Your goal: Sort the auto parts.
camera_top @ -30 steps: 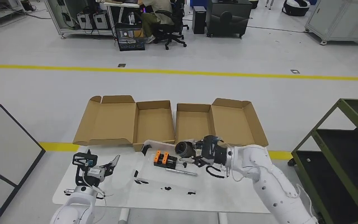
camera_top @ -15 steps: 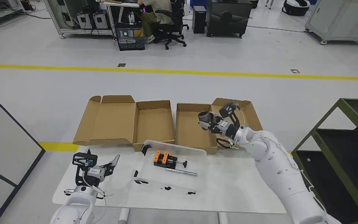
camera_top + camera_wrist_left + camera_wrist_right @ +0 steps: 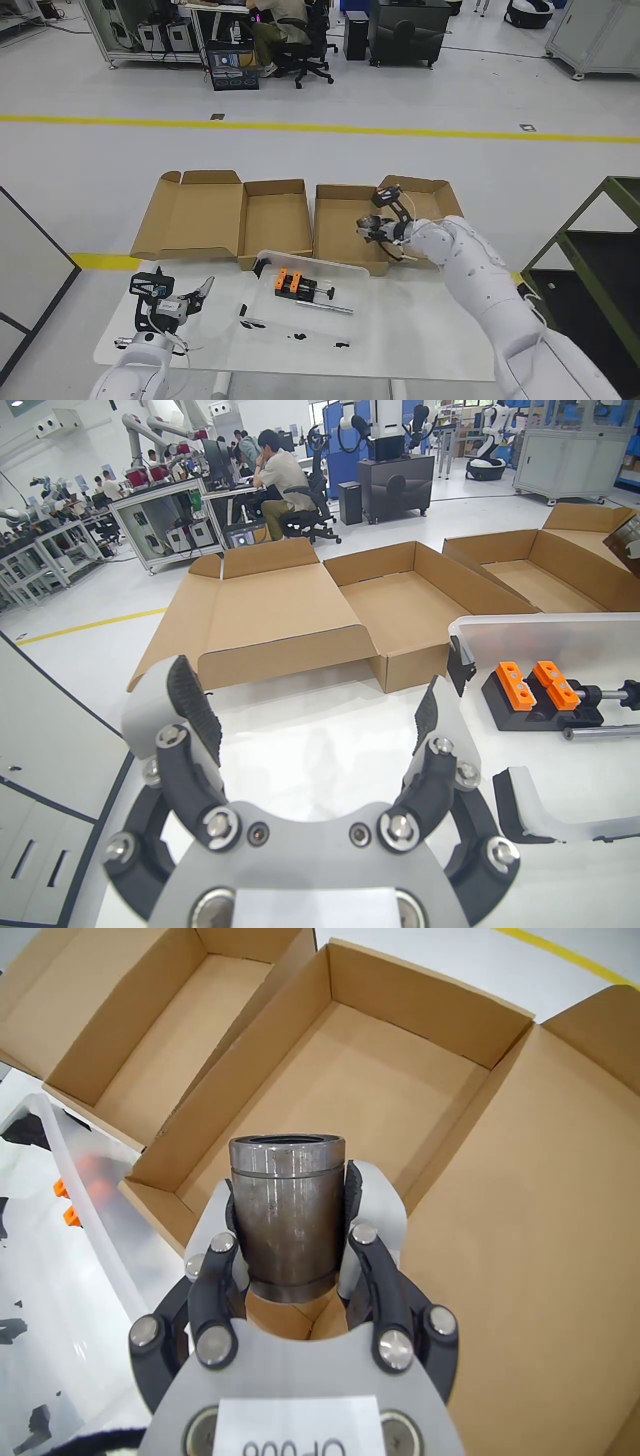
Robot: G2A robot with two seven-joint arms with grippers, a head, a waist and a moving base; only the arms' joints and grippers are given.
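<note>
My right gripper (image 3: 369, 232) hangs over the front part of the right cardboard box (image 3: 343, 212), shut on a dark steel cylinder (image 3: 287, 1218) that stands upright between its fingers. The box floor (image 3: 345, 1093) below it is bare. An orange-and-black vise (image 3: 291, 285) sits in a tray on the white table beside a steel rod (image 3: 325, 308). My left gripper (image 3: 310, 700) rests open near the table's left edge, nothing between its fingers, with the vise (image 3: 540, 700) off to its side.
A second open cardboard box (image 3: 275, 220) stands left of the first, both with lids folded outward. A translucent plastic tray (image 3: 550, 632) holds the vise. Small black pieces (image 3: 297, 335) and a curved black-and-white part (image 3: 530, 815) belong to the tray.
The right arm lifted the steel cylinder from beside the vise, carried it back over the right box, and then lowered it a little. The left arm stayed still.
</note>
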